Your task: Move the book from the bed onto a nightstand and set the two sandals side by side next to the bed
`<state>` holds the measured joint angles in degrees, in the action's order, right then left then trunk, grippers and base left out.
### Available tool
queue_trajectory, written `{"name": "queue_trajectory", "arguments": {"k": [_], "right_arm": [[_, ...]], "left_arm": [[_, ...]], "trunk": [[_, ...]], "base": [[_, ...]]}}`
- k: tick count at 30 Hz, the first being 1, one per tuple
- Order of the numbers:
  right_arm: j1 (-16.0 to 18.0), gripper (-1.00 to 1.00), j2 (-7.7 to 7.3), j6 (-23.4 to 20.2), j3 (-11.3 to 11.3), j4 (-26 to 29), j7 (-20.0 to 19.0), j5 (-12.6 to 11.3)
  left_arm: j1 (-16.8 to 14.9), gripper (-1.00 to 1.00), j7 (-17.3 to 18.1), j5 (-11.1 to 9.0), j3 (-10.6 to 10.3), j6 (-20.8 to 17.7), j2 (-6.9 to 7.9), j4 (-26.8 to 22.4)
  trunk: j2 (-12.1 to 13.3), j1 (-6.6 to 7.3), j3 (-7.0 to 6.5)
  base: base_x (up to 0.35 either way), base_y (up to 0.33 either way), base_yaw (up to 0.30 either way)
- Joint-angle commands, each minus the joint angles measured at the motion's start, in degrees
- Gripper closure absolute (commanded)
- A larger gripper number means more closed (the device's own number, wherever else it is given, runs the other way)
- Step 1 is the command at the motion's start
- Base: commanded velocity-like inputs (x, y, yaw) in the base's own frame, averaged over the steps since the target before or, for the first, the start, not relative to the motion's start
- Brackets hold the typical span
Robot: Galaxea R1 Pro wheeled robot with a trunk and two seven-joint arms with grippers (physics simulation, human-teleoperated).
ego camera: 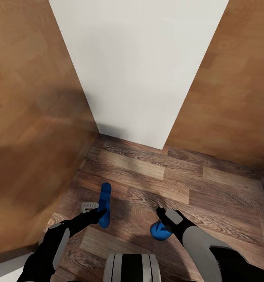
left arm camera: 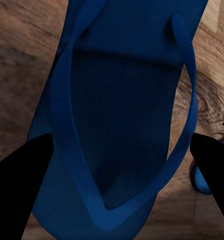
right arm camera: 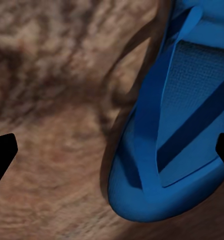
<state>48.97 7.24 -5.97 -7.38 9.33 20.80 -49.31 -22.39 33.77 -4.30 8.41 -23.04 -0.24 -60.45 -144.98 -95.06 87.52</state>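
Matt, perhaps rubbery blue sandals on grainy wood-plank floor

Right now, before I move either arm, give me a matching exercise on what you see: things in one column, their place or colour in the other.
Things:
1. left sandal
2. right sandal
3. wall
4. floor

Place or colour:
a. white
b. brown wood planks
c. between the fingers of the left gripper
d. beside the right gripper

Pairs: 1-c, 2-d, 3-a, 4-b.
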Motion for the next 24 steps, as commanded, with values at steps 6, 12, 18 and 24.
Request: {"name": "queue_trajectory", "arguments": {"k": [6, 12, 18, 24], "right_arm": [[0.0, -1.0, 0.01, -0.3, -0.4, 0.1, 0.4, 0.4], [0.0, -1.0, -0.01, -0.2, -0.3, 0.1, 2.6, 0.4], [0.0, -1.0, 0.01, -0.2, -0.3, 0.1, 4.3, 0.4], [0.0, -1.0, 0.04, -0.2, -0.3, 0.1, 4.4, 0.4]], "left_arm": [[0.0, 1.0, 0.2, -0.4, 0.1, -0.5, -0.03, 0.0], [0.0, 1.0, 0.2, -0.4, 0.1, -0.5, -0.03, 0.0], [0.0, 1.0, 0.2, -0.4, 0.1, -0.5, -0.03, 0.0], [0.0, 1.0, 0.2, -0.4, 0.1, -0.5, -0.03, 0.0]], "trunk": [[0.0, 0.01, 0.03], [0.0, 0.01, 0.03], [0.0, 0.01, 0.03], [0.0, 0.01, 0.03]], "base": [[0.0, 0.0, 0.0], [0.0, 0.0, 0.0], [0.0, 0.0, 0.0], [0.0, 0.0, 0.0]]}}
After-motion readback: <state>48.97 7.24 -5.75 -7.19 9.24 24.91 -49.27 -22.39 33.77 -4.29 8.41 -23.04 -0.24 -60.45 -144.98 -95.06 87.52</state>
